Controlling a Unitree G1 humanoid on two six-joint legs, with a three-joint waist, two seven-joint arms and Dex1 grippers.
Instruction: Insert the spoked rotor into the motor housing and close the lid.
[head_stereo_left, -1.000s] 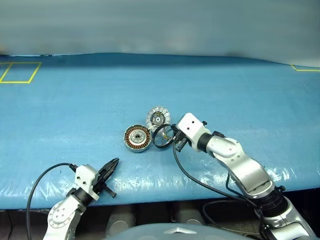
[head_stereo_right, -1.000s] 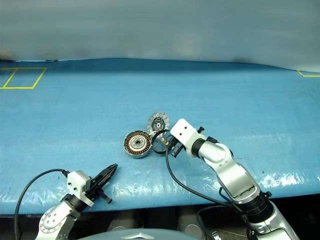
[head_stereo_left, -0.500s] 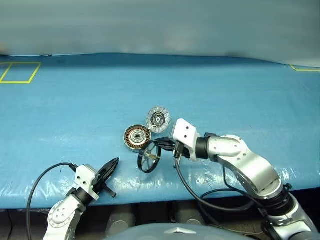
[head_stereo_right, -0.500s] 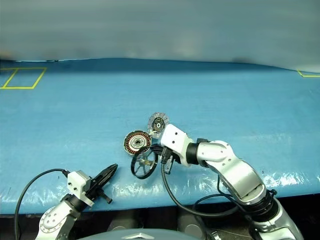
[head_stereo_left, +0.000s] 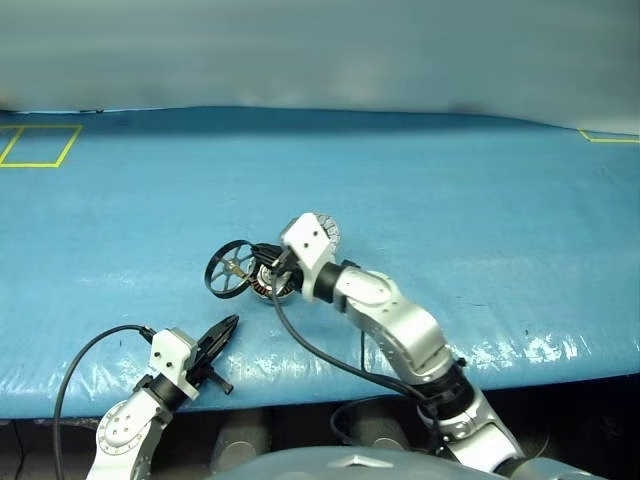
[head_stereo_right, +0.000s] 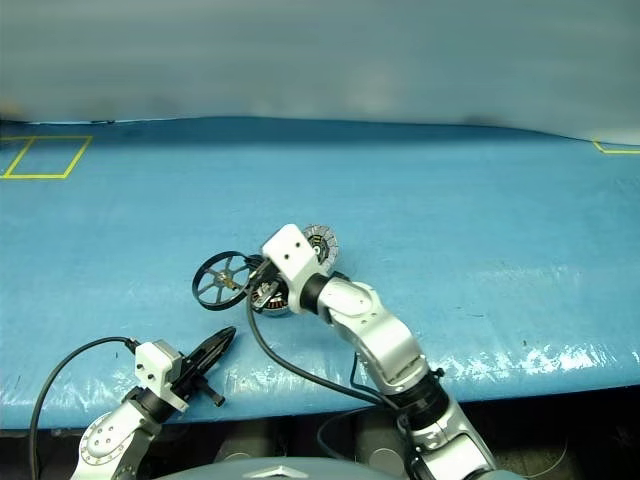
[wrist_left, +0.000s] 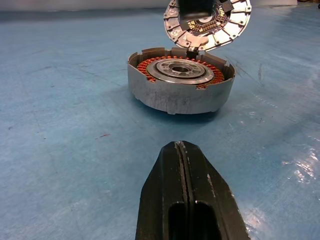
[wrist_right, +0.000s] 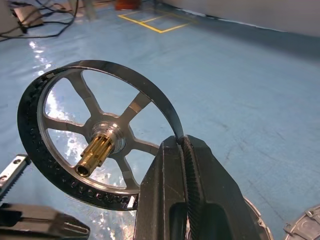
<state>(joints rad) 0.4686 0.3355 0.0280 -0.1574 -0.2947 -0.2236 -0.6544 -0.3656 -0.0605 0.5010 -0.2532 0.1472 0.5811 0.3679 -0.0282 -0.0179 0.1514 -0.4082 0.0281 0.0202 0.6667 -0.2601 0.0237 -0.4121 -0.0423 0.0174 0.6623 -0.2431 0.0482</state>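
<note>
Gripping the spoked rotor (wrist_right: 95, 145), right gripper (wrist_right: 182, 150) hovers; motor housing (wrist_left: 180, 85) holds windings; left gripper (wrist_left: 182, 150) closed, empty

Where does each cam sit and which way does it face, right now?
Head stereo pair: looks forward and down over the blue table; both arms show, right gripper holding the spoked rotor.
Left wrist: looks low across the table at the motor housing and raised lid; shut left gripper in the foreground.
Right wrist: looks along its fingers, clamped on the rotor's rim.
Shared: both wrist views and the head pair catch the housing.
</note>
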